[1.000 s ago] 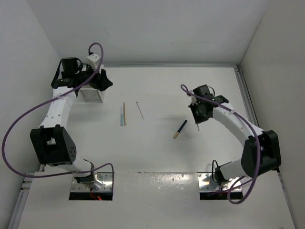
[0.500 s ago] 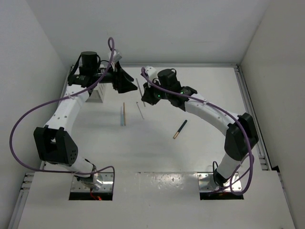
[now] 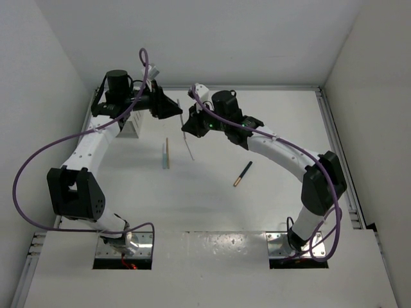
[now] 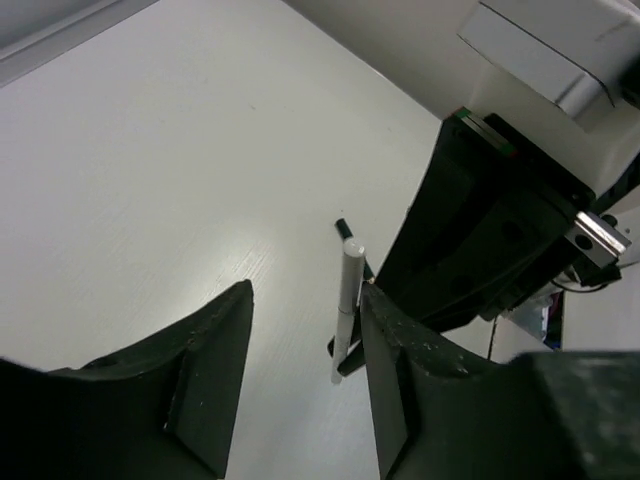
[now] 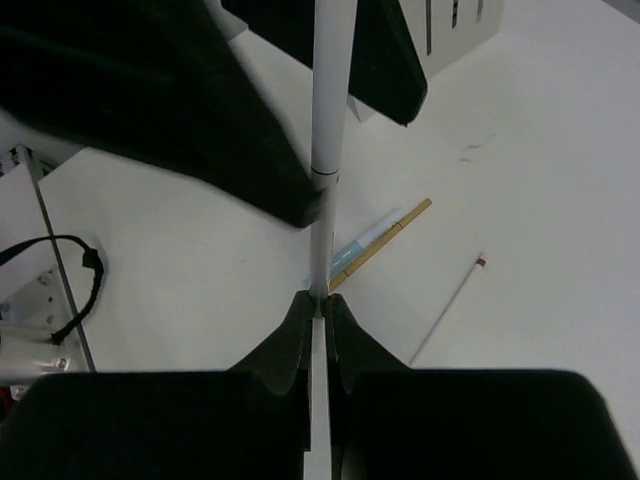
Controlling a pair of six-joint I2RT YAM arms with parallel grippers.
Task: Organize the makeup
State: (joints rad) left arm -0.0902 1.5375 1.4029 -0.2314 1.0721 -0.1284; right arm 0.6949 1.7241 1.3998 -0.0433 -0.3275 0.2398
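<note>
My right gripper (image 5: 321, 300) is shut on the lower end of a pale white stick (image 5: 328, 120) and holds it up above the table. The stick's free end reaches between the fingers of my left gripper (image 4: 307, 300), which is open; the stick (image 4: 347, 300) stands close to its right finger, with a gap to the left one. In the top view the two grippers meet at the back left, left gripper (image 3: 174, 110) and right gripper (image 3: 188, 126). On the table lie a pale blue stick (image 3: 165, 156), a tan stick (image 3: 167, 147), a thin silvery stick (image 3: 189, 149) and a black copper-tipped stick (image 3: 242, 173).
A white slotted rack (image 3: 131, 127) stands at the back left, just behind my left arm. The table's back wall runs close behind both grippers. A raised rail (image 3: 331, 135) borders the right side.
My right arm has swung from the right side across to the back left with the stick. My left gripper has left the rack and come right to meet it, closing in slightly.
</note>
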